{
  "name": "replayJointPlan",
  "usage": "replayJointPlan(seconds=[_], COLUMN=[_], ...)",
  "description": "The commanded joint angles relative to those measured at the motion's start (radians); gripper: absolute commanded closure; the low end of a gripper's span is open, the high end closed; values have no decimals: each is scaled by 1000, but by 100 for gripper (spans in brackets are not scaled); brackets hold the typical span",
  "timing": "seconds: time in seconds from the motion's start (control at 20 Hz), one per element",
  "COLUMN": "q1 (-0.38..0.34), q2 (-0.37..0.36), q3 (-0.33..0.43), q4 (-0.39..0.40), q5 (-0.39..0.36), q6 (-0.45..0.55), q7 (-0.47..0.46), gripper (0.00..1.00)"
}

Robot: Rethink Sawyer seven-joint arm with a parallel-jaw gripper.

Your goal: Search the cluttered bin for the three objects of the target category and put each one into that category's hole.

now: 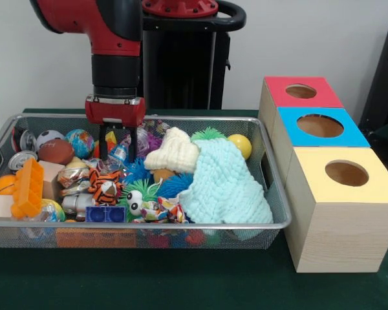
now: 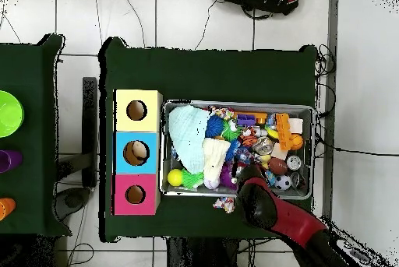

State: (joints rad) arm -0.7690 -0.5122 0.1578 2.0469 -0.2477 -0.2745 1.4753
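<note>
The wire mesh bin (image 1: 149,225) is full of mixed toys; it also shows in the overhead view (image 2: 313,155). My gripper (image 1: 118,150) hangs down at a slight tilt into the bin's back left part. Its fingers (image 1: 103,143) stand apart on either side of a small clear bottle with a blue label (image 1: 119,154). I cannot tell if they touch it. Another clear wrinkled bottle (image 1: 142,139) lies just to its right. The blue-topped box's hole (image 1: 320,125) is the middle one of three to the right of the bin, and shows in the overhead view (image 2: 135,152). There the arm (image 2: 261,202) covers the gripper.
A mint knitted cloth (image 1: 223,184) and a cream knitted hat (image 1: 173,152) cover the bin's right half. Metal cans (image 1: 22,158), an orange block (image 1: 27,187) and a tiger toy (image 1: 105,184) lie at its left. The red-topped hole (image 1: 301,91) and yellow-topped hole (image 1: 346,173) flank the blue one.
</note>
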Motion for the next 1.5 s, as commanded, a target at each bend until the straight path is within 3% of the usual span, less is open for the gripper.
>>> replayJointPlan(seconds=[0.05, 0.2, 0.25, 0.85, 1.0, 1.3, 1.5], q1=[-13, -5, 0, 28, 35, 54, 64], q2=[86, 73, 69, 32, -63, -343, -432], q3=[8, 3, -1, -7, 12, 86, 115], q4=[12, 11, 9, -3, 36, 98, 92], q5=[-54, -44, -41, 2, 36, 117, 153], q6=[34, 44, 48, 140, 227, 463, 544], q7=[159, 165, 165, 148, 152, 144, 143], gripper=[0, 0, 100, 100, 100, 100, 100])
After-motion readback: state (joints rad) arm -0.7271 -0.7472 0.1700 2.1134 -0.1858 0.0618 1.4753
